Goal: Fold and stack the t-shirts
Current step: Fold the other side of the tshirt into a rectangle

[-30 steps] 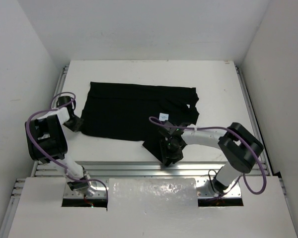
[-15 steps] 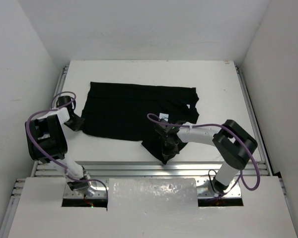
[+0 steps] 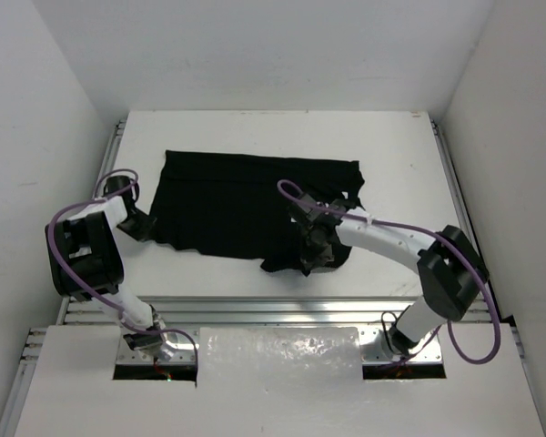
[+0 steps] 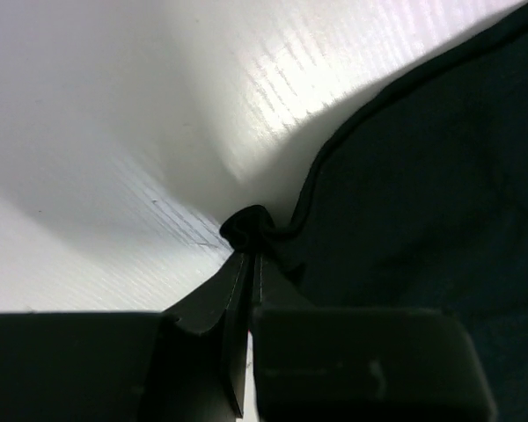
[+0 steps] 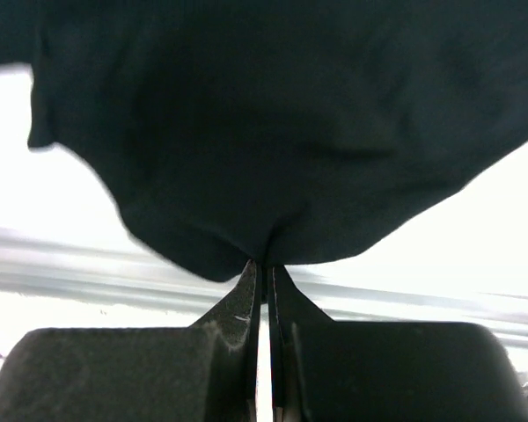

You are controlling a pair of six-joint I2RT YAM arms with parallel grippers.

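Note:
A black t-shirt (image 3: 227,200) lies spread across the white table (image 3: 400,155), its near right part drawn up off the surface. My left gripper (image 3: 142,226) sits at the shirt's left edge, shut on a small bunch of the hem (image 4: 246,227). My right gripper (image 3: 309,259) is over the shirt's near right corner, pointing down toward the table. Its jaws are shut on a fold of the black cloth (image 5: 273,141), which hangs from the fingertips (image 5: 246,286). No neck label shows; the right arm covers that spot.
An aluminium rail (image 3: 255,308) runs along the table's near edge, with a grey plate (image 3: 278,353) between the arm bases. White walls close in on both sides and behind. Bare table lies right of and behind the shirt.
The right gripper has shut on the shirt's near right flap and carried it back and slightly right, lifting the cloth. The left gripper has stayed put.

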